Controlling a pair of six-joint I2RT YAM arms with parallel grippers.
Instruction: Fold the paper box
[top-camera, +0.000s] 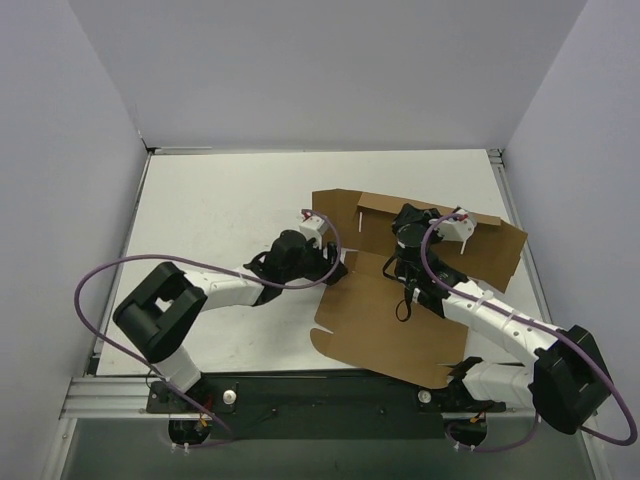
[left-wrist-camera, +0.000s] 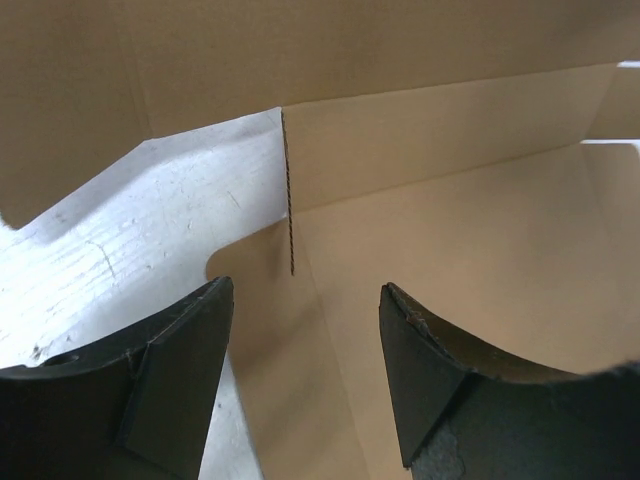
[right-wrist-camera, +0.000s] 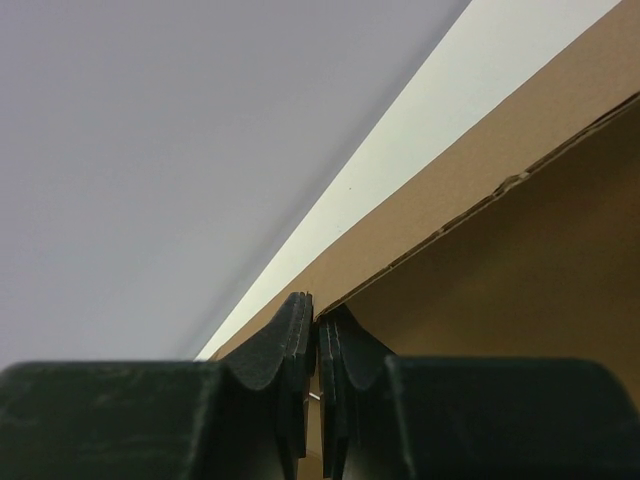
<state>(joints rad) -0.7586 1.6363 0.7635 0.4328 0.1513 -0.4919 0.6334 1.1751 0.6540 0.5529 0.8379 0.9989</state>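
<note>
While most of the paper box (top-camera: 385, 325) lies flat on the bench (top-camera: 220, 200), right of centre at about 3 to 5 o'clock, the task is judged to be at an early stage. Only the far panel, on the sheet's 12 o'clock side, appears tilted up along its crease. The flaps toward 10 and 2 o'clock are spread out, not tucked. No side wall is stood up, no tab is seated in a slit, and the near panel at 6 o'clock is flat. Nearly all the folding is left.

Right pincer (right-wrist-camera: 317, 305): closed, with the edge of the far panel nipped between the fingers. It is placed at the box's 12 o'clock side.

Left pincer (left-wrist-camera: 305, 288): wide open, nothing held, set at the box's 9 o'clock edge. A short cut (left-wrist-camera: 291, 200) in the cardboard and a crease are seen just ahead of the gap. Cardboard lies under one finger and bare bench under the other.

Around: a purple cable (top-camera: 85, 290) is looped from the left arm toward 8 o'clock, well apart from the sheet. Grey walls (top-camera: 60, 150) enclose the bench, and the box's 2 o'clock corner is near the right one. The right arm is stretched over the sheet from 5 o'clock, and this is judged the main obstruction to raising the near panel.
</note>
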